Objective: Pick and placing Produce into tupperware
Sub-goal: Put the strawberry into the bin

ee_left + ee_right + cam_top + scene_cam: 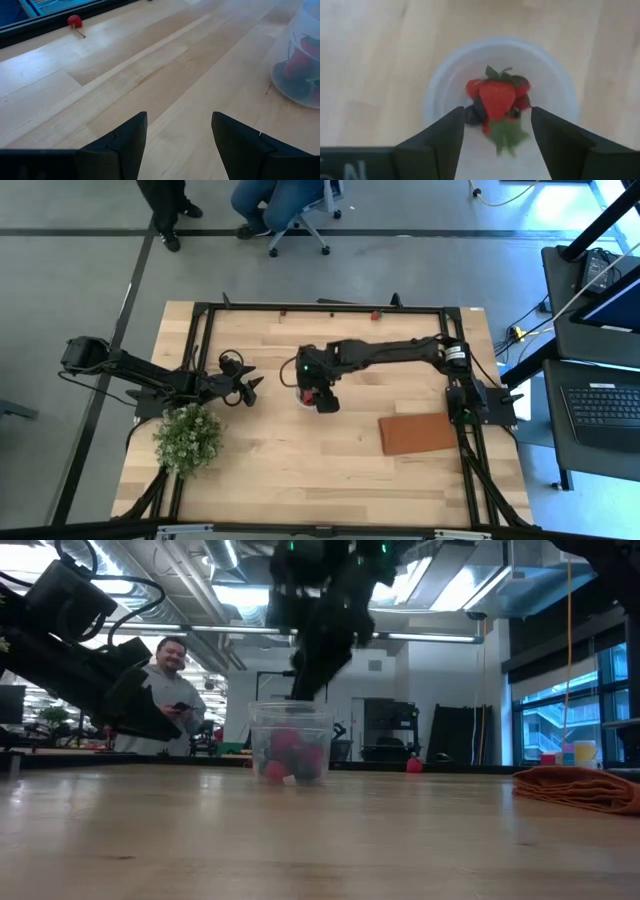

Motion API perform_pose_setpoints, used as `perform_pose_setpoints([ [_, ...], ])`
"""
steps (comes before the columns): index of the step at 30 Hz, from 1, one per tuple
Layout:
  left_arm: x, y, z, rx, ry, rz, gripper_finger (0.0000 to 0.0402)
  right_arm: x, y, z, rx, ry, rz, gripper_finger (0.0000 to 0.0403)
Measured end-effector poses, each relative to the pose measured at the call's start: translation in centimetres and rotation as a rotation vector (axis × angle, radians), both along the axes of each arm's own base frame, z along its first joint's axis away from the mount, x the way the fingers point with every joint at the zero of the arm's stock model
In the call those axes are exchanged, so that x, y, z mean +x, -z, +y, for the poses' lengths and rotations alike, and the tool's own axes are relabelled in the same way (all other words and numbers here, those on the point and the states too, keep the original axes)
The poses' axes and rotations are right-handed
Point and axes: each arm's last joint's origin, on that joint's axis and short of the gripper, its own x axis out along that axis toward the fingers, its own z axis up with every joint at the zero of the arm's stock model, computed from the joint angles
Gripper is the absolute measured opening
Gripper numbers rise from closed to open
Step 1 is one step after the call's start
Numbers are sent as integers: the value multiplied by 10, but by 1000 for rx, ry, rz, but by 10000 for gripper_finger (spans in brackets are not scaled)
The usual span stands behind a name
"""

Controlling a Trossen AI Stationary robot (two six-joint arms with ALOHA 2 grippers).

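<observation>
Right gripper (495, 135): hung directly above the tupperware (500, 85), fingers spread, gripping nothing – a red strawberry below them.
Produce (496, 102): red and dark pieces piled inside the tupperware, mid-table.
Left gripper (179, 137): fingers spread, empty – low over the table (330, 470), near the leafy bush (188, 438).
Stray red piece (74, 20): by the table's far edge.
Mat (418, 433): flat, well apart from the cup.
</observation>
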Motion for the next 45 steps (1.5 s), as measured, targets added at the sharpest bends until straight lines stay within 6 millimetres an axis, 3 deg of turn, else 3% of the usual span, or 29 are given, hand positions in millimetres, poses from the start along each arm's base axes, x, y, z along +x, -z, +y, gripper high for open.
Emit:
perform_pose_setpoints([
  [3, 0, 0, 0, 0, 1, 3, 215, -2, -39, -10, 11, 38, -5, 231],
  [7, -1, 1, 0, 0, 0, 10, 215, -12, -91, -36, 17, 119, -20, 231],
  [12, -1, 2, 0, 1, 0, 27, 215, -47, -151, -78, -40, 143, -74, 232],
  [20, -2, 2, 0, 1, 0, 33, 215, -99, -185, -151, -91, 317, -119, 232],
  [25, -2, 3, 0, 1, 0, 34, 215, -120, -184, -189, -109, 397, -108, 232],
  [32, -2, 3, 0, 0, 0, 36, 215, -140, -170, -224, -127, 358, -86, 232],
  [36, -2, 3, 0, 0, 0, 36, 215, -146, -142, -236, -119, 291, 7, 232],
  [41, -2, 3, 0, 1, 0, 36, 215, -149, -93, -241, -86, 188, 146, 232],
  [45, -2, 3, 0, 1, 0, 36, 215, -151, -53, -244, -174, 137, 280, 232],
])
